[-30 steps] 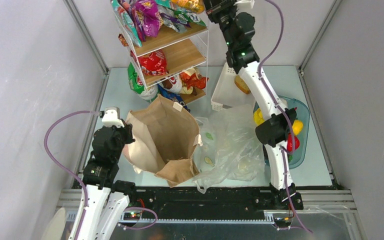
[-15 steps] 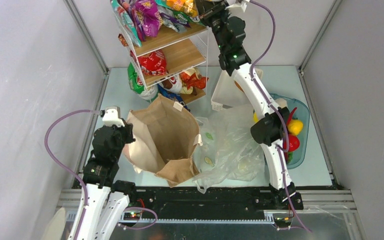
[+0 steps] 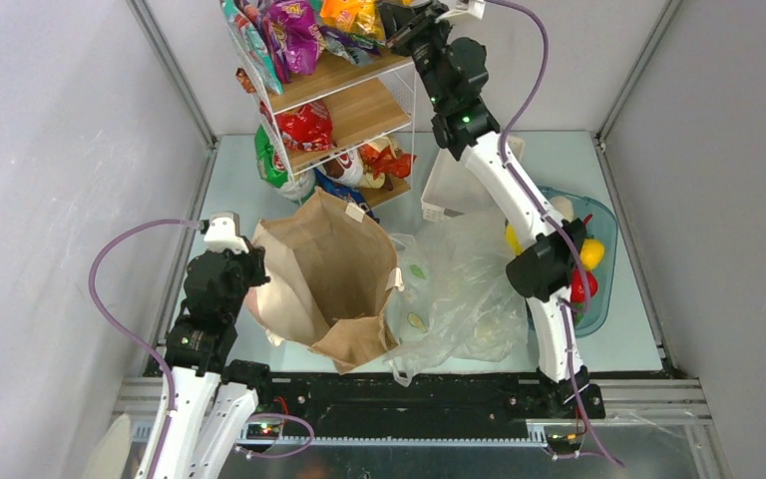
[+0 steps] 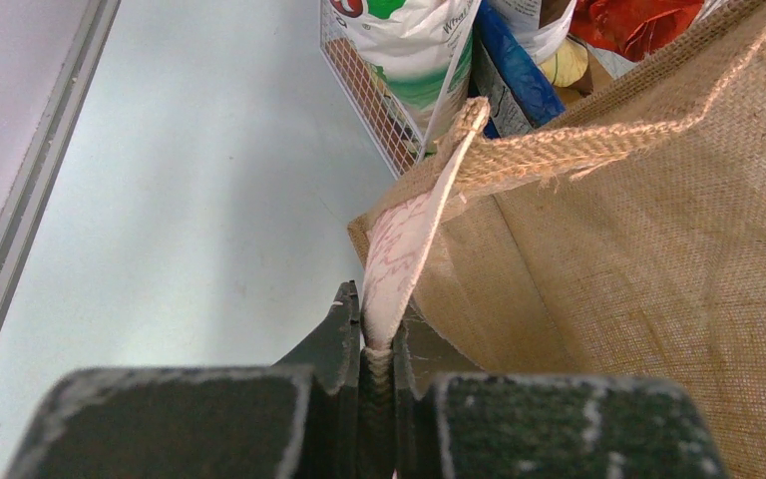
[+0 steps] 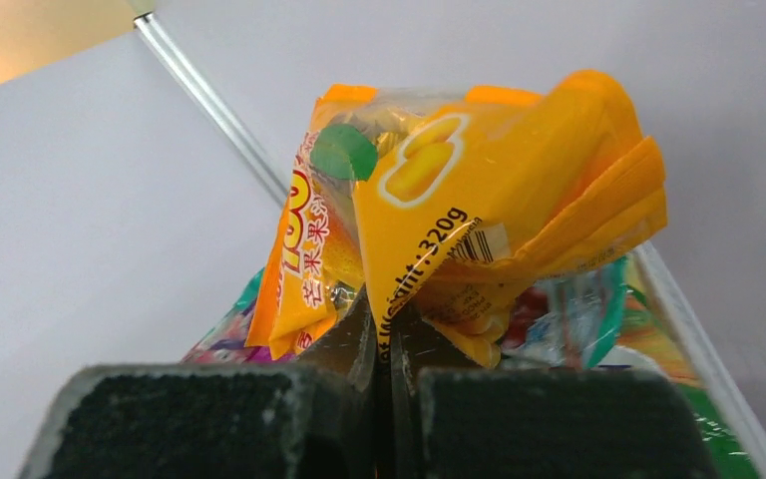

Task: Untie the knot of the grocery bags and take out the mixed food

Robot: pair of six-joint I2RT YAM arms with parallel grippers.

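Up at the far rack [image 3: 359, 110], my right gripper [image 5: 384, 317] is clamped on the orange snack packet [image 5: 479, 215], which juts straight beyond its fingertips over the top shelf [image 3: 349, 68]. Near left, my left gripper [image 4: 379, 344] pinches the rim of the brown bag [image 3: 329, 274].

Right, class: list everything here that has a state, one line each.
Brown bag: open, standing.
Plastic bag: slack, lying flat.
Left gripper: shut on brown bag's rim.
Right gripper: shut on orange packet.
Orange packet: held up by the right gripper.
Tub: holds fruit.
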